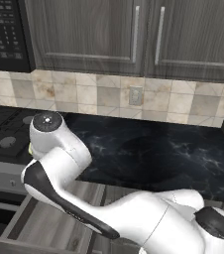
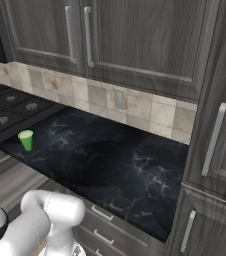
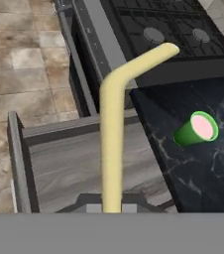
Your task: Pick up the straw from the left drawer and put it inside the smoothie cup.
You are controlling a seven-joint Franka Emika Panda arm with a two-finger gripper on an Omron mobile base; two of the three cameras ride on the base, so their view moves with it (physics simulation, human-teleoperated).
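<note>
In the hand view the pale-yellow straw point(image 3: 112, 149) rises from between my gripper's point(image 3: 112, 207) dark tips, which are shut on its lower end. Its upper part bends toward the stove. It hangs above the open left drawer point(image 3: 69, 166), whose light wood-grain bottom lies below it. The green smoothie cup point(image 3: 196, 130) with pink contents stands upright on the black counter just right of the straw. The cup point(image 2: 26, 140) sits near the counter's left end beside the stove, and the drawer point(image 2: 7, 182) stands open below it. A sliver of the straw peeks from behind my arm.
The black marble counter point(image 1: 153, 154) stretches right of the cup. A gas stove point(image 2: 10, 110) adjoins it on the left, with a microwave point(image 1: 5, 34) above. Grey upper cabinets point(image 2: 85, 35) hang over the counter, and a tall cabinet point(image 2: 215, 150) bounds it on the right.
</note>
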